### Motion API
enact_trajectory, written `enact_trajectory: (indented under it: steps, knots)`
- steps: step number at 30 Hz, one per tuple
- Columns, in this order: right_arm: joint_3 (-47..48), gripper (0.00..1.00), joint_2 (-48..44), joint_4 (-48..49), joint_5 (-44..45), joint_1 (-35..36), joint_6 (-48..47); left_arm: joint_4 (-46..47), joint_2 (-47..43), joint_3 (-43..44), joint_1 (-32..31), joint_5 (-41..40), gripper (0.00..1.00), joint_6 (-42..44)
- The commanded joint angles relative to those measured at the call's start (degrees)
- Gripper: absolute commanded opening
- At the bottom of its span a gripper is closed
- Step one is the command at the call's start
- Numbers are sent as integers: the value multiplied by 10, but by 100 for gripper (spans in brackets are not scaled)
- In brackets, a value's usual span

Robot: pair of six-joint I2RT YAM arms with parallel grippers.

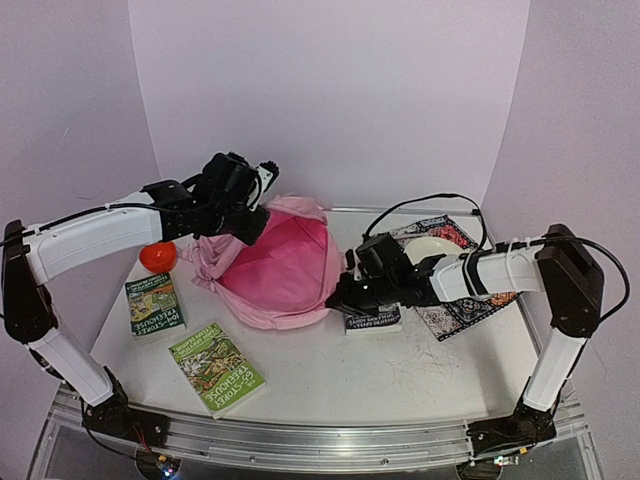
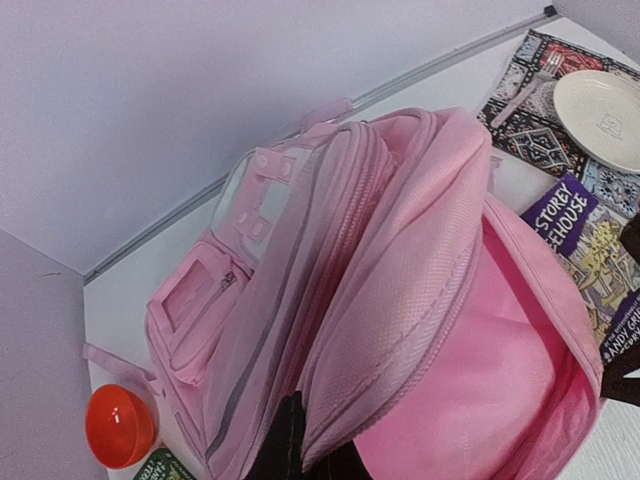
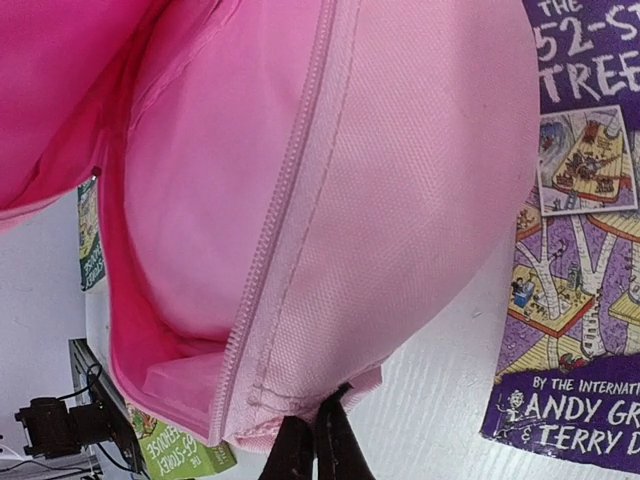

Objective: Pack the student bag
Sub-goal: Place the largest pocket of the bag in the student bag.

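The student bag (image 1: pixel 280 265), a soft pink backpack, lies mid-table with its main compartment gaping open and a bright pink lining showing. My left gripper (image 1: pixel 250 215) is at the bag's far top, shut on the edge of the raised front flap (image 2: pixel 400 260); its dark fingertips (image 2: pixel 289 440) pinch the fabric. My right gripper (image 1: pixel 345 295) is at the bag's right side, shut on the hem by the zip (image 3: pixel 315 410). A purple book (image 1: pixel 372 320) lies flat just under and right of that gripper, beside the bag's opening (image 3: pixel 580 300).
Two green books (image 1: pixel 155 303) (image 1: pixel 216 368) lie front left. A red bowl (image 1: pixel 158 256) sits left of the bag. A patterned placemat (image 1: pixel 470 305) with a white plate (image 1: pixel 432 248) and a fork lies at the right. White walls close in the back and sides.
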Motion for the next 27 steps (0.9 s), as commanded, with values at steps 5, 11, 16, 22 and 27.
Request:
enact_trajectory:
  steps: [5, 11, 16, 22, 27]
  knots:
    - [2, 33, -68, -48, 48, -1, -28, 28, 50, -39, 6, 114, 0, -58]
    - [-51, 58, -142, -96, 113, -11, -55, 30, 74, -71, 6, 124, 0, -55]
    - [-108, 69, -195, -127, 141, -44, -57, 30, 72, -83, 5, 162, 14, -79]
    - [-163, 74, -220, -129, 120, -103, -70, 30, 56, -79, 1, 205, 35, -105]
    - [-179, 74, -202, -125, 93, -132, -92, 30, 33, -59, 1, 215, 47, -117]
